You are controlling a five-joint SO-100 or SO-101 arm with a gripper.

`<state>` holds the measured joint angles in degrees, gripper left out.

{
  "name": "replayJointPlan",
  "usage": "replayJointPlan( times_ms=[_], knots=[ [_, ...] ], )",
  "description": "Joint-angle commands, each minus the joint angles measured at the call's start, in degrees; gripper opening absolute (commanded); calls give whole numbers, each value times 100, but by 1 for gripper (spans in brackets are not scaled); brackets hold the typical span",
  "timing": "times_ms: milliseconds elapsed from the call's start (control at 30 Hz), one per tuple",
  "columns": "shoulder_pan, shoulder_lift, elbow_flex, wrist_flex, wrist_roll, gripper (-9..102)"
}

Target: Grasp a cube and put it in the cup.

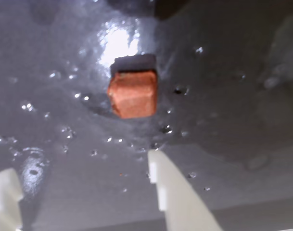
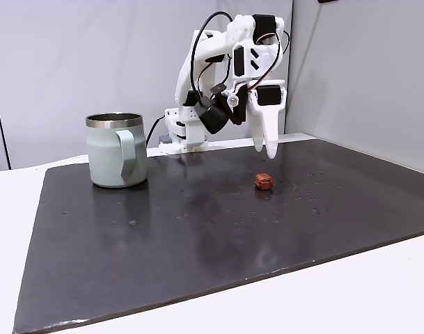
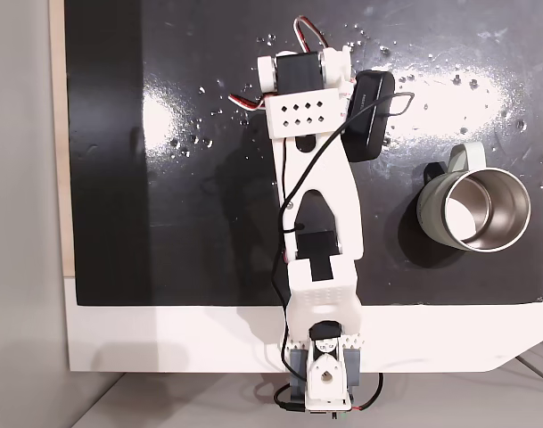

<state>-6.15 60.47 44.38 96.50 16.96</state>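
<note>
Cube (image 1: pixel 133 94), matte orange-red with rounded edges, on glossy speckled black mat (image 1: pixel 223 86) beyond open white plastic gripper (image 1: pixel 83 190) in wrist view, fixed view, cube (image 2: pixel 264 181) below raised gripper (image 2: pixel 264 147), squat sage-green cup (image 2: pixel 114 150) with steel rim well apart, white table (image 2: pixel 351 292), grey walls (image 2: pixel 72 62), another fixed view, cup (image 3: pixel 472 210) beside arm (image 3: pixel 311 178).

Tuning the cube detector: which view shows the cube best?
The wrist view: the cube sits large and unobstructed beyond the open gripper. In a fixed view it is tiny. From above, I can't make it out.

cube (image 2: pixel 264 181) on mat (image 2: pixel 198 229), cup (image 2: pixel 115 149) well left, end effector (image 2: pixel 265 147) above cube
</note>
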Motion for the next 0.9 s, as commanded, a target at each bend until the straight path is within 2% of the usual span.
replayJointPlan(
  times_ms=[0,867],
  knots=[
    [-35,9,-325,44,26,30],
    [-316,-1020,-650,202,-176,33]
  ],
)
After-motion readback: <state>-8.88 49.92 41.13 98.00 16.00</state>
